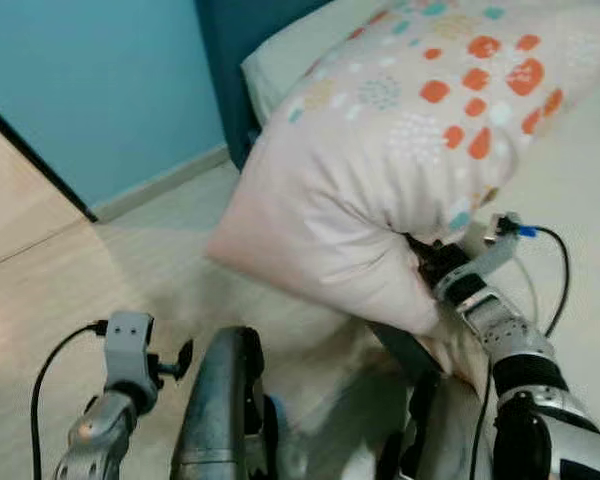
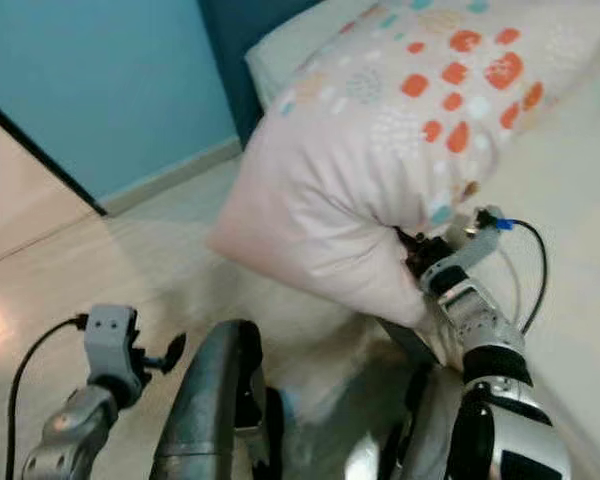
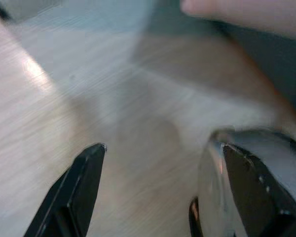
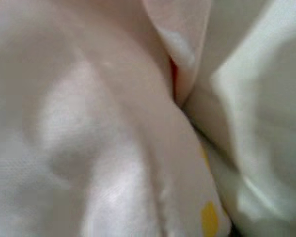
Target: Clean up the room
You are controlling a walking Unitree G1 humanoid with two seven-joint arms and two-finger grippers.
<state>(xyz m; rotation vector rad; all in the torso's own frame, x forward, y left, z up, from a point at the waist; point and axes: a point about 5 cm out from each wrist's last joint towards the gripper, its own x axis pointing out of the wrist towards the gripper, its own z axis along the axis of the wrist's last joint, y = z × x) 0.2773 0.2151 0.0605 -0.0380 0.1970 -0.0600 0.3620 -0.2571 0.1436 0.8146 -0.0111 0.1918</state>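
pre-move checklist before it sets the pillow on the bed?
1. Right gripper on pillow: ok, buried in its lower edge.
2. Finger closure: cannot tell, cloth hides the fingers.
3. Pillow off the floor: ok, one corner hangs low.
4. Bed under the far end: ok, pillow partly over the mattress.
5. Left gripper free: ok, open, empty, low over the floor.

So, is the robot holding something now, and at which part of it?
The right gripper holds the spotted pillow by its lower edge, beside the bed. The left gripper holds nothing.
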